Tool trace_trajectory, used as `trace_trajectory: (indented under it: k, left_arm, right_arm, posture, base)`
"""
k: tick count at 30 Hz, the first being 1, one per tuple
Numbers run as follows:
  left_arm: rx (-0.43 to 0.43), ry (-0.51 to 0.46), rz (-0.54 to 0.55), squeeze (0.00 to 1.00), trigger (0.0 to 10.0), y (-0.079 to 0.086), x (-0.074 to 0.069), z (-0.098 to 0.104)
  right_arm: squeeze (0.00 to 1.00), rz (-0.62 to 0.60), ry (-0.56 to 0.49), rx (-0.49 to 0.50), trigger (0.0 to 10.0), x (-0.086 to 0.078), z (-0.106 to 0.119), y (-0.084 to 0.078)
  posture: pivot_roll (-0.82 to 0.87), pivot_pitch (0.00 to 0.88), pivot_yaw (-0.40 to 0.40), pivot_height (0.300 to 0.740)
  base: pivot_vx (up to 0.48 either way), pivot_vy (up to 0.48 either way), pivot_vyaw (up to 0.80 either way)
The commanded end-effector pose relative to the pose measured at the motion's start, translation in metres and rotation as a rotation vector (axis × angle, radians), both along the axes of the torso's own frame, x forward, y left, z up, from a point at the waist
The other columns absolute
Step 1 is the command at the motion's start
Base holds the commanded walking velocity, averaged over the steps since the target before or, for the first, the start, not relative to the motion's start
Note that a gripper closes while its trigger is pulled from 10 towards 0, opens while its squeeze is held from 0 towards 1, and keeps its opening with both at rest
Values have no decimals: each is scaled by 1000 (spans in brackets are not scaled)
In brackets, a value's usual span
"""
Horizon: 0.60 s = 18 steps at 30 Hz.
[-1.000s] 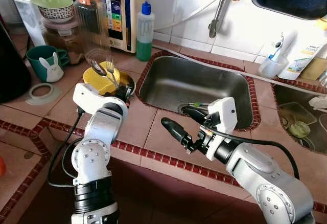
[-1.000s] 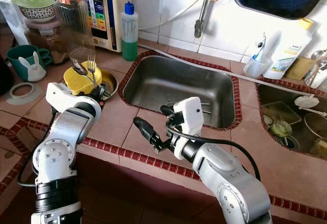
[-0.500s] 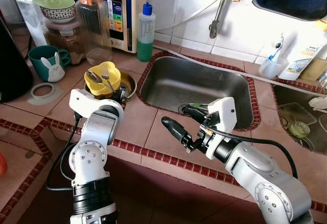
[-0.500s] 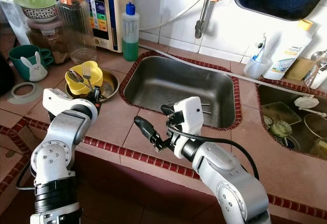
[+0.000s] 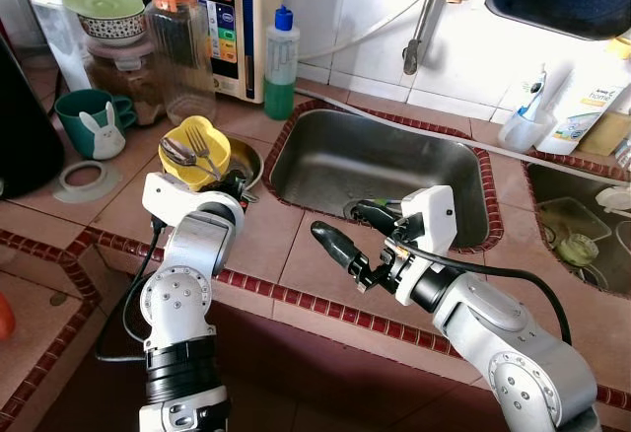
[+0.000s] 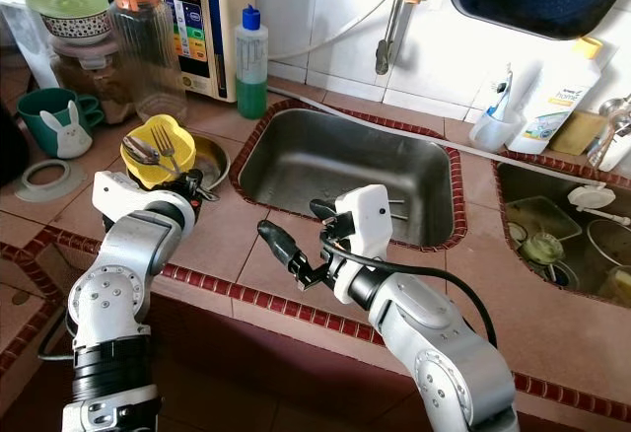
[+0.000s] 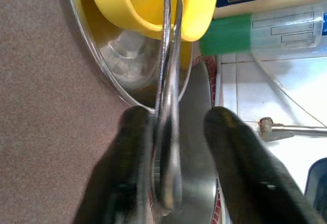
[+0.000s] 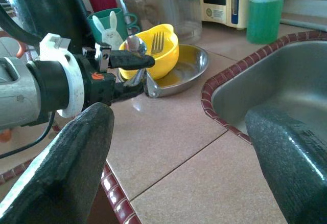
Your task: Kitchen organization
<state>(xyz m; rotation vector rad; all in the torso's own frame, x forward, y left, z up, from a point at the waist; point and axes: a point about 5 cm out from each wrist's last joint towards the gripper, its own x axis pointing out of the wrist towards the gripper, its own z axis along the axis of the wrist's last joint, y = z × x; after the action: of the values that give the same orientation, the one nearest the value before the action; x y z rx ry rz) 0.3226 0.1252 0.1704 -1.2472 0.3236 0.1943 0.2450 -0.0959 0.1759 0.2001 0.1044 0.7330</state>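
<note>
— Since a second ago, what has moved?

— Mostly the left hand (image 5: 229,181) and what it carries. It holds a spoon (image 5: 177,149) and a fork (image 5: 200,145) together by their handles, and their heads now sit over the yellow bowl (image 5: 197,155), lower and nearer it than before. The right arm has hardly shifted.

— Is the left hand gripping them firmly?

— From the left wrist view both handles lie pressed against one finger (image 7: 134,147), with the other finger standing a little off. So it looks like a loose, one-sided hold (I would not trust it under a quick swing).

— And where does the bowl sit?

— Inside a shallow steel dish (image 6: 213,161) on the tiled worktop (image 5: 296,254), just beside the sink (image 5: 385,171), with a glass jug (image 5: 179,42) and a green rabbit mug (image 5: 91,121) behind it.

— The right hand?

— The right hand (image 5: 360,240) hovers over the worktop at the sink's front edge, fingers spread wide, holding nothing.

— How should this step go well?

— My judgement: keep the wrist steady, lower the heads fully into the bowl before letting go, and release gently so the cutlery leans on the rim rather than tipping the bowl or sliding off onto the dish.
</note>
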Motion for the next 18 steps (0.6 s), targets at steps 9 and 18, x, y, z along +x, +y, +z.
trace_trajectory:
  k: [9,18]
  left_arm:
    - [-21,-72,-53,1000,10000,-17,12,27]
    - [6,-106,-74,1000,10000,-15,20,37]
  right_arm:
    - [0,-29,-14,-1,10000,2,1,-3]
    - [0,-35,-15,0,10000,2,1,-3]
  posture:
    - [46,27,-37,740]
    - [48,27,-32,740]
  base:
    - [0,0,0]
    - [0,0,0]
